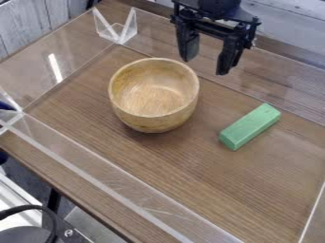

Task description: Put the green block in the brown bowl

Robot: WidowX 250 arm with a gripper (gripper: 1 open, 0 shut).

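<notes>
— Wood first: what is the brown bowl [154,94] made of?

— Light-brown wood with visible grain, round, thick at the rim, with deep curved sides. It stands upright on a darker wood-grain tabletop [191,176], and its hollow shows only bare wood.

— And the green block [250,126]?

— Small flat bar, solid bright green, matte, with squared edges. It lies flat on the tabletop to the right of the bowl, apart from it, its long side running diagonally.

— What about the pincer?

— Black gripper [212,50] hangs above the far side of the table, behind the bowl and the block, fingers pointing down and spread apart, with nothing between them.

— Anything else around?

— Clear plastic walls [57,71] edge the table, glossy with glare, and a small folded clear piece [116,28] stands at the far corner.

— Any writing or labels?

— None that I can read.
</notes>
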